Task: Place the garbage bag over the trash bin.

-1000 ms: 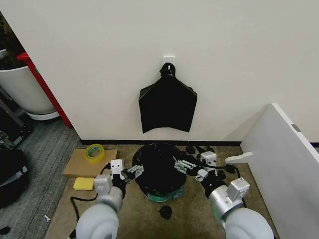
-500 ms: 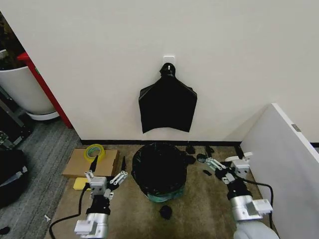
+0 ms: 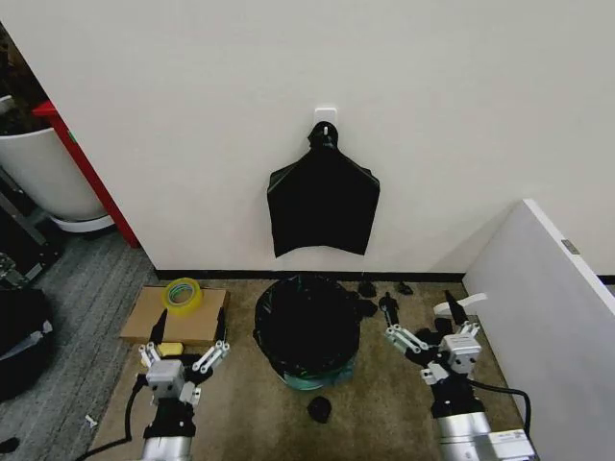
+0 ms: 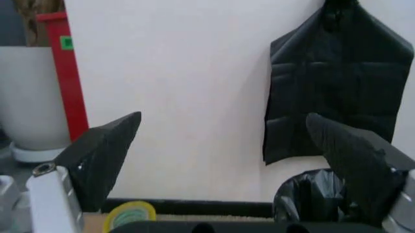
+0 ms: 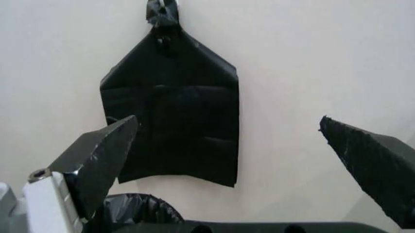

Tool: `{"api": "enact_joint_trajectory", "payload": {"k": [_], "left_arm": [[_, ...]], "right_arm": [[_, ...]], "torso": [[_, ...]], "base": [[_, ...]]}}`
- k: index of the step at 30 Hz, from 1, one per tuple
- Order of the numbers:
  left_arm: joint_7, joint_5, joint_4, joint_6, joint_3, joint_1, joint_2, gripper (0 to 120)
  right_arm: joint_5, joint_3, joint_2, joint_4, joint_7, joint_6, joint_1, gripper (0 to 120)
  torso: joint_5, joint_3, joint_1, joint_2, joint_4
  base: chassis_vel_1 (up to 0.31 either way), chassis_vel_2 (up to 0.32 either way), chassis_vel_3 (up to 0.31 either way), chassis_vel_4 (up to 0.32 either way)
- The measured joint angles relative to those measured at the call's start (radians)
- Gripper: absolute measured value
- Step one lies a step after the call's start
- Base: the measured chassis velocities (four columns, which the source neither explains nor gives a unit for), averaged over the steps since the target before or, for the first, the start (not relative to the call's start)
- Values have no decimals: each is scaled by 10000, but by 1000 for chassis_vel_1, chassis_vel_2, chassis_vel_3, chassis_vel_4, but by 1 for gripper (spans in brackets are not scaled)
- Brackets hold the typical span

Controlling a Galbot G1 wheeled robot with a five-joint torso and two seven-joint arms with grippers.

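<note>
Black, crinkly plastic of the bag (image 3: 307,322) already lines the bin (image 3: 317,376), draped over its rim at the wall's foot on the mat (image 3: 384,403); the fit looks done. From the head, the left gripper (image 3: 183,357) and right gripper (image 3: 423,338) stand on either side, apart from the bin, fingers spread and empty, seemingly clear of the bag. The left wrist view shows the bag's edge, a tape roll (image 4: 129,214) and a hanging bundle (image 4: 337,82). The right wrist view faces that bundle.

Glossy black garbage bag (image 3: 309,322) over a pale-green-based trash bin (image 3: 312,378), yellow-green tape roll (image 3: 182,293) on tan cardboard (image 3: 178,316).
</note>
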Motion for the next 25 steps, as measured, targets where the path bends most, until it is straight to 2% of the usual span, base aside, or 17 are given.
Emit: {"api": "enact_joint_trajectory", "payload": {"k": [12,25], "left_arm": [[-61,38,-167,232,-11,-438,-73,100],[-6,401,-126,441,401,-674,-81,100]], "right_arm": [[-126,353,186,-319,88,234,-116,100],[-167,380,236,-510,221,341,-128,100]], "torso": [[0,0,1,0,-5],[0,0,1,0,-3]], "base": [[0,0,0,0],[0,0,0,0]]}}
